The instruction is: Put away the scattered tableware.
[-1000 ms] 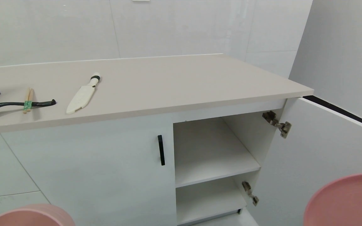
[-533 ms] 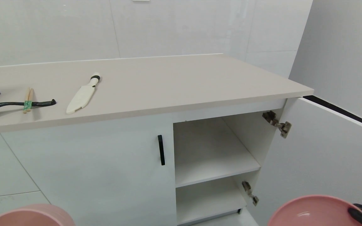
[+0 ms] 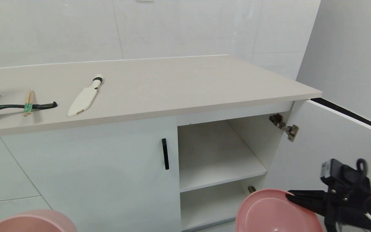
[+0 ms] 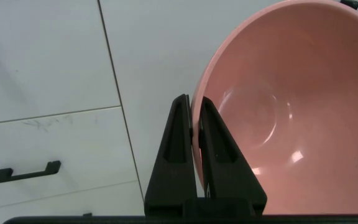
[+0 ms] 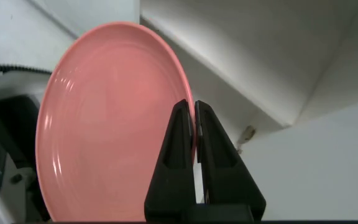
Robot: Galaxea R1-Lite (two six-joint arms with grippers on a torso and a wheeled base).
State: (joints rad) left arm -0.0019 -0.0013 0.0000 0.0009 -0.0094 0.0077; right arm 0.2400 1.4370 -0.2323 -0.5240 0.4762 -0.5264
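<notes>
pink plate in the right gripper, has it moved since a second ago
Yes. The pink plate, clamped in the right gripper, has moved left toward the open cabinet; its rim now reaches the lower hinge.

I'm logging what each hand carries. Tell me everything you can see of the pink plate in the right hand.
The pink plate is round and shallow, plain pink, with a raised rim and faint rings, smooth and slightly glossy, perhaps plastic. It looks clean and whole. The right hand is shut on its rim, holding it tilted in the air, low before the open cabinet. Nothing else touches it.
</notes>
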